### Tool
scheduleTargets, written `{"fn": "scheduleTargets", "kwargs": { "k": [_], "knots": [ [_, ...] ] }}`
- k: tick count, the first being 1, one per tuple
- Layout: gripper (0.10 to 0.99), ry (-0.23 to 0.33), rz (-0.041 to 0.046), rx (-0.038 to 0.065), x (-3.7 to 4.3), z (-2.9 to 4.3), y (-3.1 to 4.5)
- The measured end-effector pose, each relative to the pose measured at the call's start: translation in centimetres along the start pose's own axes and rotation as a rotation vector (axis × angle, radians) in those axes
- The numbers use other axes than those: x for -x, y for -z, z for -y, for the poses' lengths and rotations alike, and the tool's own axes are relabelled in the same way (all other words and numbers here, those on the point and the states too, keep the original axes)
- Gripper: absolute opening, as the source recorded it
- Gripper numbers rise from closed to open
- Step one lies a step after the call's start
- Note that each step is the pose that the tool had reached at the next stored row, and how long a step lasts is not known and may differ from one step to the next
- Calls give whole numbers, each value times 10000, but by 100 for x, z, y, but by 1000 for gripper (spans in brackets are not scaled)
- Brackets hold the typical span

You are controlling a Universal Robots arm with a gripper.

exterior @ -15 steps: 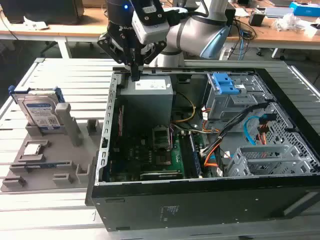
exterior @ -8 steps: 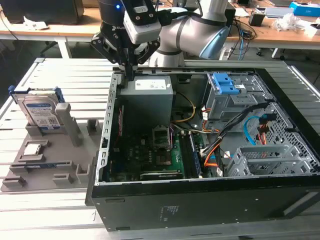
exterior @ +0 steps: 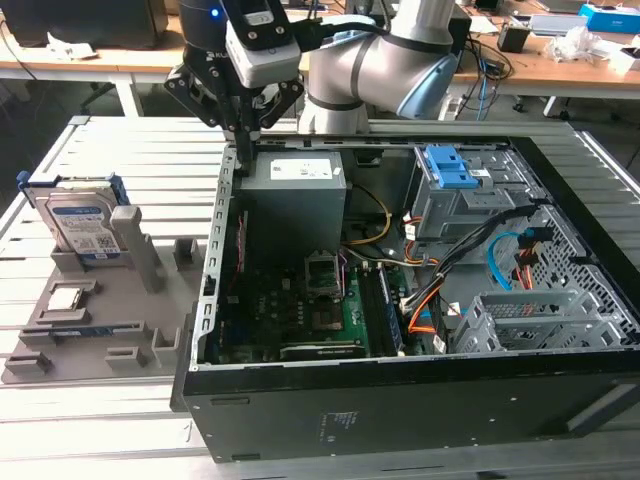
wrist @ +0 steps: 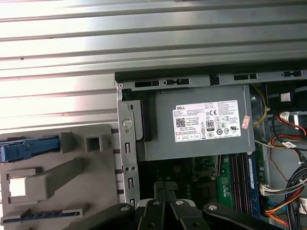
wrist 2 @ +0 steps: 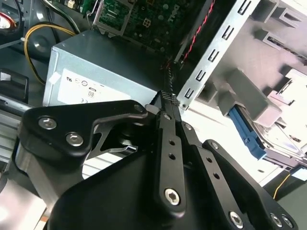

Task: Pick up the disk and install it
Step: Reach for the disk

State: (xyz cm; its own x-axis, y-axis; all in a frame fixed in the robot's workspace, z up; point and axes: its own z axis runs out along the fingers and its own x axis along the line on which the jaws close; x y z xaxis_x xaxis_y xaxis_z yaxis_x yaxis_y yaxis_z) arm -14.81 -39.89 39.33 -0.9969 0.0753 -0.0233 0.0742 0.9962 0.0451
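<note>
Standing upright: disk (exterior: 85, 225), silver, blue-framed, white-blue label | fingers (wrist 2: 167, 125) together, holding nothing

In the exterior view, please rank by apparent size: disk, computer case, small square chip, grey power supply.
1. computer case
2. grey power supply
3. disk
4. small square chip

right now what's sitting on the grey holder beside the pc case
The disk stands upright in a slot on the grey holder, and a small square chip lies flat on it. The slot walls cover the disk's lower edge.
</note>
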Motion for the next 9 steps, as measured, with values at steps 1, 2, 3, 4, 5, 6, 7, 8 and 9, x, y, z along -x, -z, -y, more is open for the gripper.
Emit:
{"fn": "scheduleTargets", "kwargs": {
  "k": [1,2,3,4,5,6,7,8,9],
  "knots": [
    [102,0,0,0,-26,2,1],
    [102,0,0,0,-43,3,1],
    [102,1,0,-1,-55,4,2],
    [102,1,0,-1,-65,5,2],
    [102,0,0,-1,-85,6,3],
    [102,0,-1,-1,-117,9,4],
    [102,0,0,0,-134,10,4],
    [102,0,0,-1,-152,11,4],
    [102,0,-1,0,-165,12,5]
  ]
}}
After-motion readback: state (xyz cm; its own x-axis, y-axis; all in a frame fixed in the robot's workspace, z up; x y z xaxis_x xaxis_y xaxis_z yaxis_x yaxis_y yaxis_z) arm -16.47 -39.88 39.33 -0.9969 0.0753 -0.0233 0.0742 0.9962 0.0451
